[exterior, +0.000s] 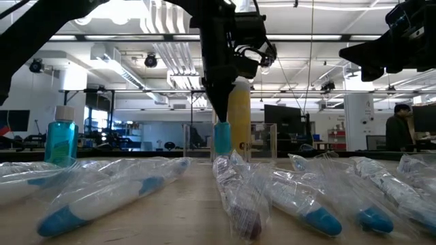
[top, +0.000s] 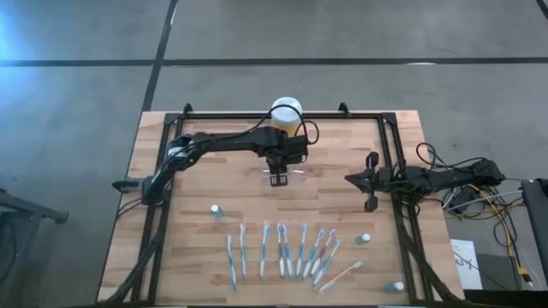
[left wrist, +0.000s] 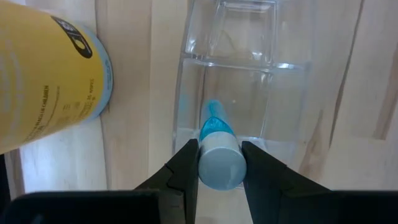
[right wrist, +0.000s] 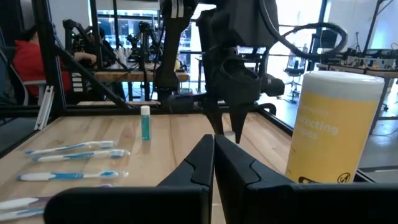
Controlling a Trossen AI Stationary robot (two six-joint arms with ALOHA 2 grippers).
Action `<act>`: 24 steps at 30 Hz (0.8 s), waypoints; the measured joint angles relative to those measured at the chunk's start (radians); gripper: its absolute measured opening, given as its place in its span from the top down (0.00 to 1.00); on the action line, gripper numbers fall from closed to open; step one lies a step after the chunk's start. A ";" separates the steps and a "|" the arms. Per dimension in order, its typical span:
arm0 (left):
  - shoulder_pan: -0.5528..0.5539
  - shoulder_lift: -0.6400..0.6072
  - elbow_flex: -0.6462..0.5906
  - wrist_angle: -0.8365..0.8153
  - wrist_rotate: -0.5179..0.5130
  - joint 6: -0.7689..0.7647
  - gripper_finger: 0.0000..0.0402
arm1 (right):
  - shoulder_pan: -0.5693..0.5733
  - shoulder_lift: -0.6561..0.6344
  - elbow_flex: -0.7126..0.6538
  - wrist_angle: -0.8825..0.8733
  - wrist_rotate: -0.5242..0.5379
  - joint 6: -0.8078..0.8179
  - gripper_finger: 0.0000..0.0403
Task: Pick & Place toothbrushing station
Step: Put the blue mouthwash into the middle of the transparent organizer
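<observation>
We see the left gripper pointing down over the far middle of the bench, its two fingers pinching a small blue bottle by its white cap, one finger on each side. Directly beyond the fingertips stands the toothbrushing station, a low clear plastic holder resting on the wood, and the bottle hangs between the fingers over one of its open compartments. Just beside the station, off to one side of the fingers, stands the yellow jar, close to the holder though we cannot tell if they touch. From above, the left gripper sits just in front of the jar with its white lid. The right gripper hovers above the right side of the bench, well apart from the station, its fingers pressed together and holding nothing. Nearer the front edge lies a row of wrapped toothbrushes, with small blue bottles standing around them.
</observation>
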 joint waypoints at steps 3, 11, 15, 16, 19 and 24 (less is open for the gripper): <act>0.000 0.000 -0.014 0.015 0.001 0.001 0.76 | 0.000 0.000 0.000 0.000 0.000 0.000 0.98; 0.006 0.001 -0.047 0.036 0.016 0.003 0.76 | 0.000 0.000 0.000 0.000 0.000 -0.003 0.98; 0.006 0.001 -0.049 0.042 0.017 0.015 0.76 | 0.000 0.000 0.000 0.000 0.000 -0.002 0.98; 0.006 0.001 -0.050 0.047 0.017 0.015 0.73 | 0.000 0.000 0.000 0.000 0.000 -0.003 0.98; 0.006 0.000 -0.052 0.060 0.016 0.015 0.62 | 0.000 0.000 0.000 0.000 0.000 -0.003 0.98; 0.006 -0.007 -0.053 0.063 0.016 0.007 0.46 | 0.000 0.000 0.000 0.000 0.000 -0.003 0.98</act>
